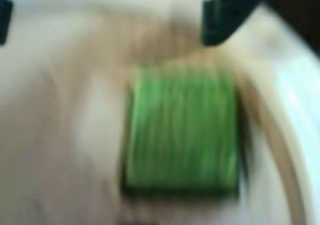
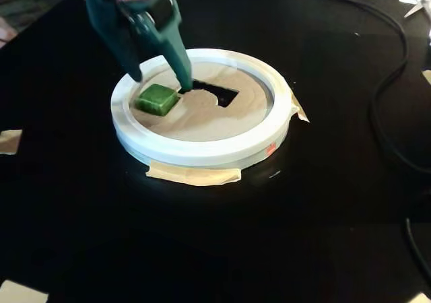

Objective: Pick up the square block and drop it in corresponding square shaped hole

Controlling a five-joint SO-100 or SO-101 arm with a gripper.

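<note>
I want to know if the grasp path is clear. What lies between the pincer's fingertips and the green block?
Nothing: in the fixed view the pincer stands open just above the green block, with only bare tan disc around it.

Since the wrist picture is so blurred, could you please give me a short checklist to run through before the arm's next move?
1. Hand open: ok. The hand has its fingers spread in the fixed view.
2. Hand free of the green block: ok. The block lies on the tan disc, with the fingertips on either side of it.
3. Block seated in the square hole: cannot tell. It looks partly raised at the disc's left side.
4. Block inside the white ring: ok.
5. Larger notched cutout empty: ok.
6. Wrist view usable: not ok. The block is heavily blurred.
</note>
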